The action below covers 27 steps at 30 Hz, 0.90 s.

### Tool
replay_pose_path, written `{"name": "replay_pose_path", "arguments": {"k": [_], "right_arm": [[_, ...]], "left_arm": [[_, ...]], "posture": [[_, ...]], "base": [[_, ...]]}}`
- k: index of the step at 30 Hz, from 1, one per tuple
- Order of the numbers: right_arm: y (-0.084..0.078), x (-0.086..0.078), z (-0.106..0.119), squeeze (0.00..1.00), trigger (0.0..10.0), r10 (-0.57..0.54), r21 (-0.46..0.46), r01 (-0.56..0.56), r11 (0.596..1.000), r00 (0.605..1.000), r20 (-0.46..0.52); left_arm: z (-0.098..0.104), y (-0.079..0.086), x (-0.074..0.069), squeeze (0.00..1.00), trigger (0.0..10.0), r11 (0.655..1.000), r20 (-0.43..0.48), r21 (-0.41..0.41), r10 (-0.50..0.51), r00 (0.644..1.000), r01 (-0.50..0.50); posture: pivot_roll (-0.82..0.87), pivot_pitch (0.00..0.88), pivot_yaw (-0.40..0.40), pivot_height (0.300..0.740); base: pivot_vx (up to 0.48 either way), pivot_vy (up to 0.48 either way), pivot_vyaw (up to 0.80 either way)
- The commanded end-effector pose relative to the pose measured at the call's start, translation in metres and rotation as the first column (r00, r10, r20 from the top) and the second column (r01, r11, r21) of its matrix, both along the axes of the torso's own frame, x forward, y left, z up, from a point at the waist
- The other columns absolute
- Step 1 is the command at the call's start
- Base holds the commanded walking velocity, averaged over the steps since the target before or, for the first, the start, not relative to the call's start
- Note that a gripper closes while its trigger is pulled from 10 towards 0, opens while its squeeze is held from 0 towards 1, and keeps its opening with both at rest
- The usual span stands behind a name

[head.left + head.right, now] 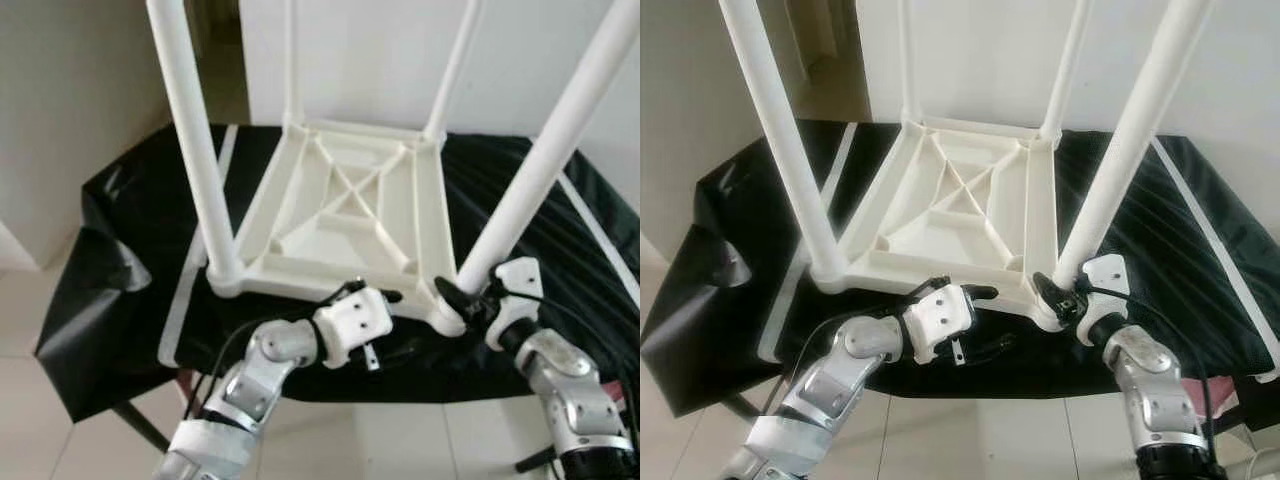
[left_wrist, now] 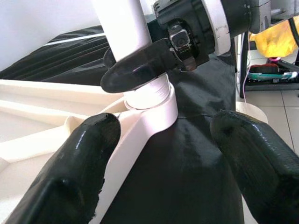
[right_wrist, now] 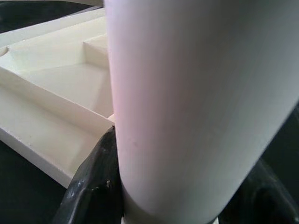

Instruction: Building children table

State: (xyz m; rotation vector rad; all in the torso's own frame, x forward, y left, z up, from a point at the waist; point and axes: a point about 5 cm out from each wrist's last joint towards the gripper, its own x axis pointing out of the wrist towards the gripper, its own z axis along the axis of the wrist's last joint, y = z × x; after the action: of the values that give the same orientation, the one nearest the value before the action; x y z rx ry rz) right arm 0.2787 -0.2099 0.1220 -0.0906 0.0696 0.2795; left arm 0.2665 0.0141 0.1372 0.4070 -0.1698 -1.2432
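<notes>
1. Fingers of the right gripper (image 1: 462, 298) are pinched round the foot of the near-right leg (image 1: 545, 165), just above the socket where it meets the tabletop; in the right wrist view the white tube sits between the black fingers (image 3: 91, 186).
2. The left gripper (image 2: 168, 158) is spread wide, one fingertip resting against the tabletop's near rim and the other over the black cloth, and it points rightward at that same corner socket (image 2: 156, 109). It grips nothing.
3. The children's table (image 1: 345, 205) lies upside down, ribbed underside up, with four white legs rising from its corners; the near-left leg (image 1: 195, 140) stands in its socket, and the two far legs are thinner in view against the wall.
4. It rests on a black sheet (image 1: 500, 190) draped over a low support, with pale stripes showing along the left and right sides.
5. The sheet hangs in folds on the near left, over the tiled floor (image 1: 60, 440).
6. In the left wrist view, some yellow and other coloured items (image 2: 273, 56) lie on a dark rack beyond the sheet, too blurred to name.
</notes>
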Motion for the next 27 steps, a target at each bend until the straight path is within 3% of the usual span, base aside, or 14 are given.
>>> {"name": "replay_pose_path", "arguments": {"k": [1,5,9,14,16,19,27], "right_arm": [[0.0,-0.007,-0.024,0.0,10.0,-0.1,-0.022,0.098,0.995,0.989,-0.113],[0.007,-0.008,-0.028,0.0,10.0,-0.214,0.012,0.217,0.976,0.969,-0.124],[0.02,-0.012,-0.036,0.0,10.0,-0.405,0.062,0.418,0.907,0.902,-0.151],[0.031,-0.012,-0.036,0.0,10.0,-0.459,0.1,0.479,0.872,0.872,-0.172],[0.043,-0.009,-0.032,0.0,10.0,-0.528,0.161,0.557,0.815,0.828,-0.188],[0.055,-0.006,-0.027,0.0,10.0,-0.513,0.208,0.544,0.813,0.838,-0.185],[0.056,-0.008,-0.024,0.0,10.0,-0.5,0.216,0.53,0.82,0.847,-0.181]], "left_arm": [[-0.001,0.001,0.002,0.0,10.0,0.998,0.023,-0.008,0.067,0.997,-0.067],[-0.004,0.002,0.006,0.0,10.0,0.995,0.032,0.016,0.095,0.995,-0.096],[-0.006,0.004,0.012,0.0,10.0,0.99,0.041,0.028,0.139,0.989,-0.14],[-0.006,0.004,0.012,0.0,10.0,0.988,0.046,0.021,0.153,0.987,-0.154],[-0.007,0.004,0.013,0.0,10.0,0.984,0.029,0.018,0.179,0.983,-0.18],[-0.007,0.003,0.014,0.0,10.0,0.981,-0.005,0.005,0.195,0.981,-0.195],[-0.005,0.001,0.015,0.0,10.0,0.981,-0.035,-0.013,0.192,0.981,-0.192]], "posture": [[-0.05,0.0,-0.043,0.74],[-0.05,0.0,-0.046,0.74],[-0.05,0.0,-0.051,0.74],[-0.05,0.0,-0.054,0.74],[-0.04,0.0,-0.063,0.74],[-0.05,0.0,-0.062,0.74],[-0.04,0.0,-0.065,0.74]], "base": [[0.0,0.0,0.0],[0.0,0.0,0.0],[0.0,0.0,0.0],[0.0,0.0,0.0],[0.0,0.0,0.0],[0.0,0.0,0.0],[0.0,0.0,0.0]]}}
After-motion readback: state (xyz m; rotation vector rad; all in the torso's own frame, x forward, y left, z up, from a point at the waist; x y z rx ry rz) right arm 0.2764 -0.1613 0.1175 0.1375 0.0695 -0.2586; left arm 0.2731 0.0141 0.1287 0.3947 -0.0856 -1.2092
